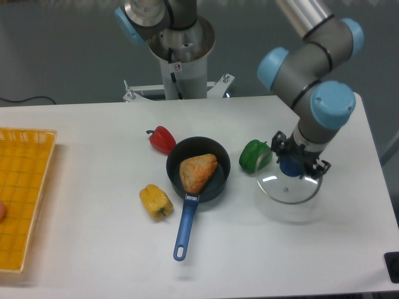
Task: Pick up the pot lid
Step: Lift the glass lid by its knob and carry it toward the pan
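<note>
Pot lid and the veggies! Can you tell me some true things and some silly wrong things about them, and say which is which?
1. The end effector is holding the pot lid. True.
2. The red pepper is inside the black pan. False: the red pepper is outside, beside the black pan.
3. The handle of the black pan is blue. True.
4. The pot lid is on top of the black pan. False: the pot lid is off to one side, in the end effector.
5. The green pepper is on the same side of the black pan as the pot lid. True.
</note>
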Tool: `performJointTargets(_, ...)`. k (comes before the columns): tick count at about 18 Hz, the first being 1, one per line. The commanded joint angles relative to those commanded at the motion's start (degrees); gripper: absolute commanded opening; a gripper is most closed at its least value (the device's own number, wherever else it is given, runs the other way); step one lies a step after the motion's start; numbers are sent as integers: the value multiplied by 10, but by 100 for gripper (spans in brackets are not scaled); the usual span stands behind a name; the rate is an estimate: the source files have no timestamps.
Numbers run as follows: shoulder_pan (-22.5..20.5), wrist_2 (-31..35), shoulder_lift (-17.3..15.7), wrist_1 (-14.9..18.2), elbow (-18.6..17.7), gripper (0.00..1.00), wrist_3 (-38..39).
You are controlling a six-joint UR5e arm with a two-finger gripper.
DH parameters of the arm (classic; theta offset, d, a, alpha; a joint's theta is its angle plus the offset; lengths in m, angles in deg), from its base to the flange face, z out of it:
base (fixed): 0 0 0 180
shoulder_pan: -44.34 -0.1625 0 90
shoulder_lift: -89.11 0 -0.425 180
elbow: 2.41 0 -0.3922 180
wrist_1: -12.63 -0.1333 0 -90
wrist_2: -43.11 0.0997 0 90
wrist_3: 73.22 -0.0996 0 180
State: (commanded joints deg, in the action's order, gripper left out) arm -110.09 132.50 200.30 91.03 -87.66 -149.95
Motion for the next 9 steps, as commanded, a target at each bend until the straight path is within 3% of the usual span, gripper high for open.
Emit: performJointTargets(9, 22, -13, -26, 16, -2, 44, 16)
